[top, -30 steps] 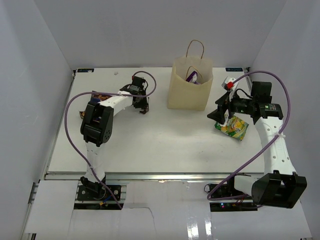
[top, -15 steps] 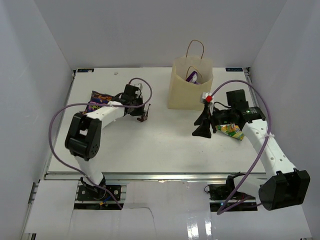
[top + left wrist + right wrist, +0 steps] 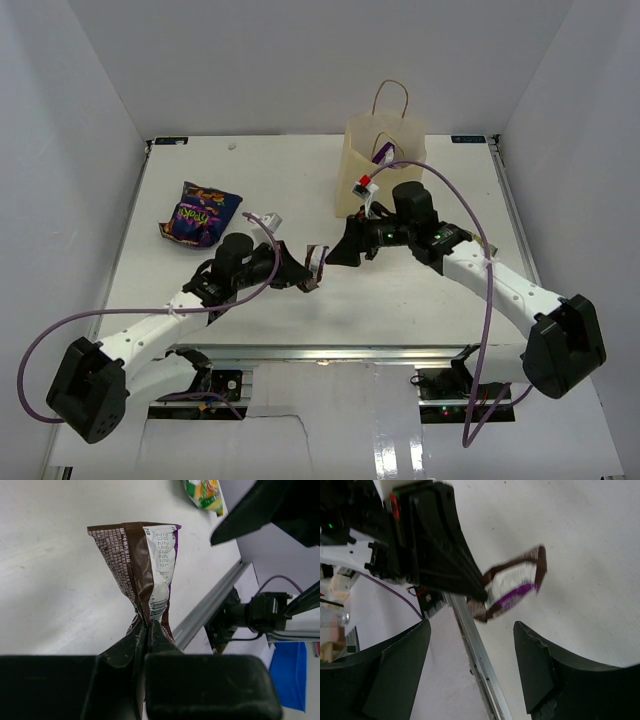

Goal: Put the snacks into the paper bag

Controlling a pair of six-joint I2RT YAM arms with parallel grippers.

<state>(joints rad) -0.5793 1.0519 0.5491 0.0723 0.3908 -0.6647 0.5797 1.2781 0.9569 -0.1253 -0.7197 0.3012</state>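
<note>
Pinch of left gripper [image 3: 145, 630] tight on small brown packet [image 3: 142, 565], held out toward right gripper [image 3: 471, 624], jaws wide apart, nothing in them. Purple packet [image 3: 384, 152] already inside paper bag [image 3: 375, 185] at the back. Dark blue bag [image 3: 200, 212] and green-yellow packet [image 3: 204, 492] left to do.

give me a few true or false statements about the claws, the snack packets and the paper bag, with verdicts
1. The left claw is shut on a small brown packet. True.
2. The right claw is clamped on that same packet. False: its jaws stand open, facing the packet without gripping it.
3. The paper bag lies on its side. False: it stands upright, handles up.
4. A dark blue-purple bag lies on the table, outside the paper bag. True.
5. The paper bag is empty. False: a purple packet shows inside.
</note>
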